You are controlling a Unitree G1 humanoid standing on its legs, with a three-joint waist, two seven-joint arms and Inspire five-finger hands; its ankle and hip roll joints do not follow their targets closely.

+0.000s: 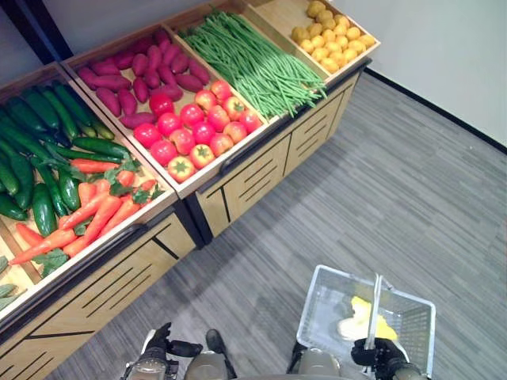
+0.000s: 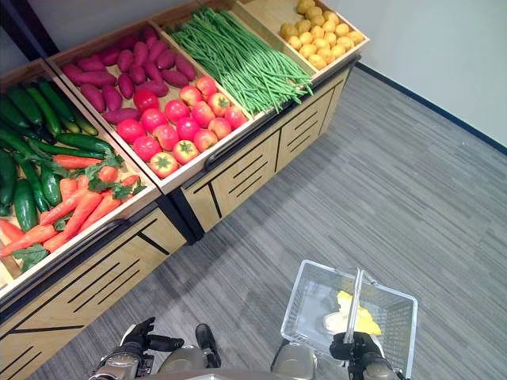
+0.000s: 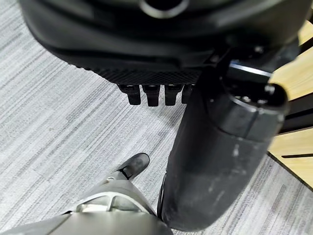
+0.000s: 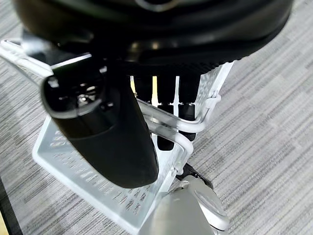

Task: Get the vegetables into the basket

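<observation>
Two hands show at the lower edge of the head views. The right hand (image 1: 379,352) has its fingers (image 4: 168,122) curled around the handle (image 1: 372,309) of a light grey plastic basket (image 2: 305,297), which hangs over the grey floor (image 1: 396,198) with a yellow item (image 2: 358,315) and a pale one inside. The left hand (image 1: 162,344) is low on the other side, holding nothing; in its wrist view its fingers (image 3: 151,94) are spread open, thumb standing out, over bare floor.

The vegetables lie well apart from both hands, up on a wooden display bench (image 1: 261,170) of slanted bins. Nearest the left hand are carrots (image 1: 95,214) with green tops, and dark cucumbers (image 1: 40,150) beside them. The next bin along holds red tomatoes (image 1: 194,127) at its front and purple sweet potatoes (image 1: 142,71) behind. Beyond that comes a heap of long green beans (image 1: 253,63), and the farthest bin holds small yellow potatoes (image 1: 333,32)
</observation>
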